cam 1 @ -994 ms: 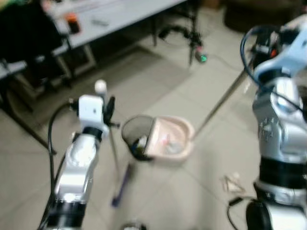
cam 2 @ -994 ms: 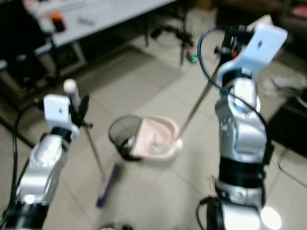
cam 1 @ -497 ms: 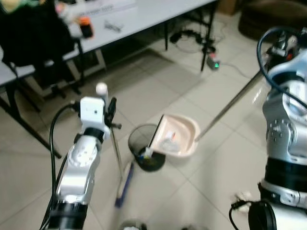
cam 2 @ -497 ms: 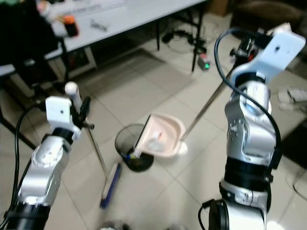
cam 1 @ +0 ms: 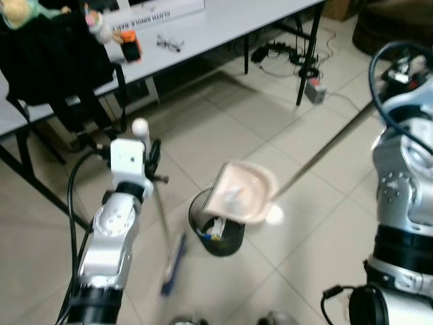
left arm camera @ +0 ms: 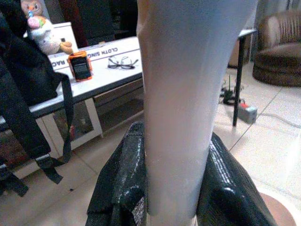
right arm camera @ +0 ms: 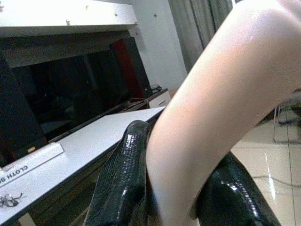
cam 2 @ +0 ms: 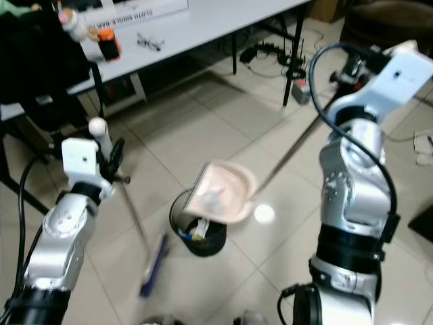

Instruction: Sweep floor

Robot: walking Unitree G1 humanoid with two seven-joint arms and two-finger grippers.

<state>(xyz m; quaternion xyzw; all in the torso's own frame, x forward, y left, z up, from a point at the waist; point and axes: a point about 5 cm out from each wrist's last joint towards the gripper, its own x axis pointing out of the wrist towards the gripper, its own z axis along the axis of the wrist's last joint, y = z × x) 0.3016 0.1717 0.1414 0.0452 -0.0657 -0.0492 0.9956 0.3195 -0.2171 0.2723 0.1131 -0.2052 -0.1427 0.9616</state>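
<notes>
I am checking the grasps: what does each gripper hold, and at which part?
The left gripper is shut on the broom handle, near its top end. The right gripper is shut on the dustpan handle, at its upper end.

Tiled floor: black bin standing on it, power strip and cables near desk leg. White desk: orange gadget, glasses, long white box with lettering on top.

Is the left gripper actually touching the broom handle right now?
Touching. In the left wrist view the two black fingers press against both sides of the pale broom handle, with no gap showing.
</notes>
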